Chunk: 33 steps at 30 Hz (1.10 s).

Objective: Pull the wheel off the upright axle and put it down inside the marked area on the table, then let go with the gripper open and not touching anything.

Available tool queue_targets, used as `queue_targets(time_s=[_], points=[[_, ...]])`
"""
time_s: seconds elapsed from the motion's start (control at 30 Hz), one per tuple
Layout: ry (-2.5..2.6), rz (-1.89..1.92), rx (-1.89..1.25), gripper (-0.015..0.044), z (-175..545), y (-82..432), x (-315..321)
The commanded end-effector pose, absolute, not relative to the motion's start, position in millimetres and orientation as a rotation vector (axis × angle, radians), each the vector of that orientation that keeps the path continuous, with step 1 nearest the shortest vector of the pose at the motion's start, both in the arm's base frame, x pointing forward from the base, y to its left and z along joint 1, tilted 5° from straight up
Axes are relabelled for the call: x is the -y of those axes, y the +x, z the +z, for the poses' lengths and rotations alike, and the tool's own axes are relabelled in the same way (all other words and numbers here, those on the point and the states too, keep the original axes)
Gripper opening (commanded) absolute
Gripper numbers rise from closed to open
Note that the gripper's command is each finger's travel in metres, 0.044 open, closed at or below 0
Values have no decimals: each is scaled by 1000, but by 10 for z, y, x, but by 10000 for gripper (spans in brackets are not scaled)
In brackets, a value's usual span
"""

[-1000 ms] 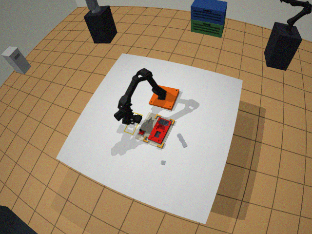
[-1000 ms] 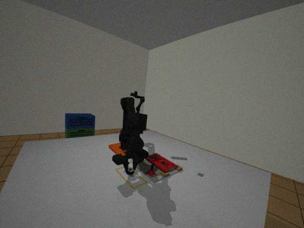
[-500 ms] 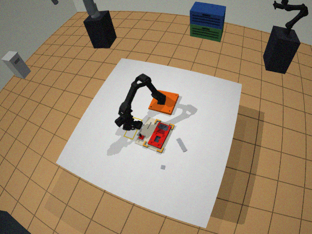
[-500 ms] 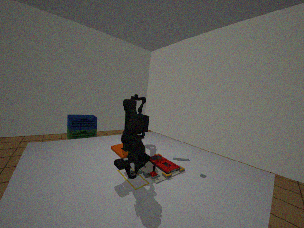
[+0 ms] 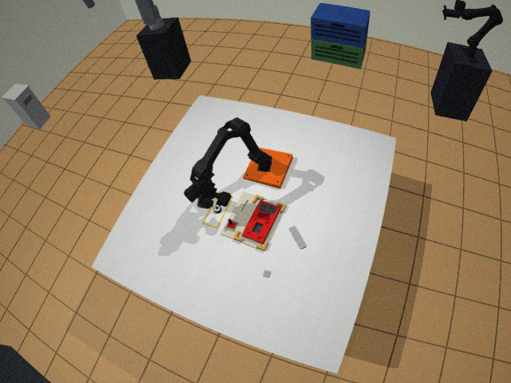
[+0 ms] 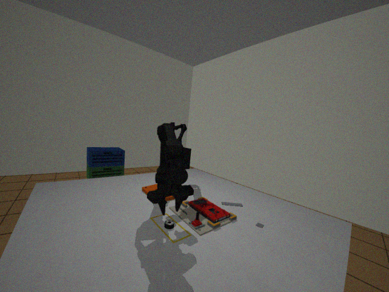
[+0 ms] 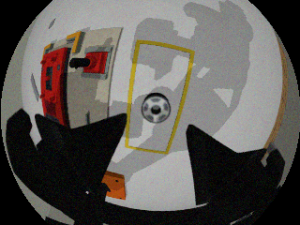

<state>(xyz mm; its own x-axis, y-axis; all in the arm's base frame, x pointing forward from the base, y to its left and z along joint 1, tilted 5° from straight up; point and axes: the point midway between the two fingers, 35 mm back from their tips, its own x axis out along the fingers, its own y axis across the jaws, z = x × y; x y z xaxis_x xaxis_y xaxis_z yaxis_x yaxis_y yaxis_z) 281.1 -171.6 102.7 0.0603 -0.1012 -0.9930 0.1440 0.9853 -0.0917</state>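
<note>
The wheel, dark with a pale spoked face, lies flat on the table inside the yellow outline of the marked area. The black upright axle stands bare on its red base, beside the marked area. My gripper is open and empty, raised above the table. In the wrist view the wheel shows between and beyond the fingertips. In the top view the arm hides part of the marked area, and the fingertips are hard to make out.
A beige board carries the axle's base and a red panel between orange corner brackets. The arm's orange base plate is behind it. A grey strip and a small grey square lie beyond the board.
</note>
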Motion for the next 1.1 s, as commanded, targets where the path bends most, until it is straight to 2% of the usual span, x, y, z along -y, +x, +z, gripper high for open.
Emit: queue_targets(time_s=[0.0,0.13,0.17,0.37,1.07], points=[[35,-185,-1499,326,1038,2798,1707],[38,-184,-1503,431,1222,2548,1532],[39,-183,-1505,440,1270,2470,1479],[44,-181,-1512,440,1469,2039,1198],[45,-181,-1512,440,1473,2025,1189]])
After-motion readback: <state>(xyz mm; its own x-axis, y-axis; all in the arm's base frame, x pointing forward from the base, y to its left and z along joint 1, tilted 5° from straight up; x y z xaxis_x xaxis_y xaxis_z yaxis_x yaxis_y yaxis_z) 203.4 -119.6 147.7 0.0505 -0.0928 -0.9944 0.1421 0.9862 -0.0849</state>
